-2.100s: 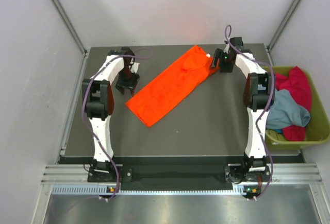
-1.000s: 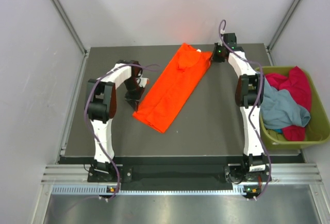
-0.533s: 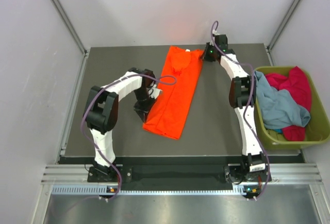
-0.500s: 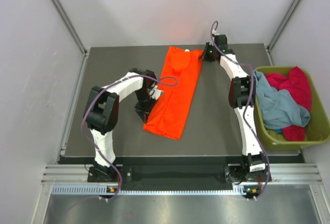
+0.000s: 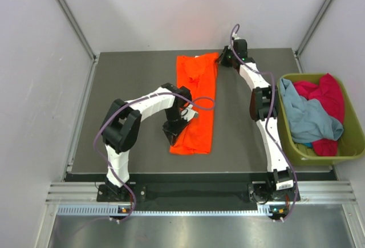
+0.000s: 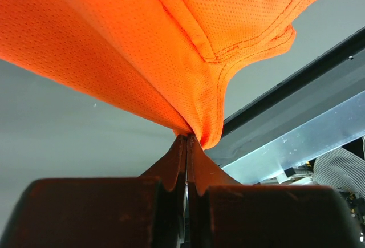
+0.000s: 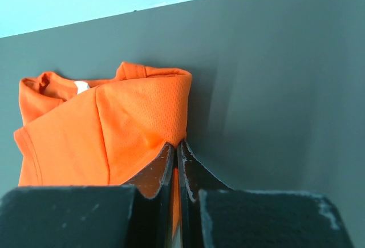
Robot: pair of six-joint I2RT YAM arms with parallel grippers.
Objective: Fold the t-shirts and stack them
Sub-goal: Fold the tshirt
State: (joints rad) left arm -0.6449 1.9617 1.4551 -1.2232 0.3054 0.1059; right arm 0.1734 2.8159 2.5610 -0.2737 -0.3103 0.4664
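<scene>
The orange t-shirt [image 5: 198, 100] is laid as a long folded strip on the tabletop [image 5: 131, 88], running from 12 o'clock to 6 o'clock. A small white neck tag [image 7: 81, 86] is seen; no writing can be read on it. Its 7 o'clock corner is pinched by the closed left claw [image 6: 187, 139], its 1 o'clock corner by the closed right claw [image 7: 175, 145]. At 3 o'clock, a grey-blue t-shirt [image 5: 308, 120] and a magenta-red t-shirt [image 5: 325, 91] are heaped in an olive-green bin [image 5: 319, 157].

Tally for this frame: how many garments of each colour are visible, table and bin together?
Orange shirt: 1, on the table
Grey-blue shirt: 1, in the bin
Magenta-red cloth: at least 1, in the bin
Total: at least 3
</scene>
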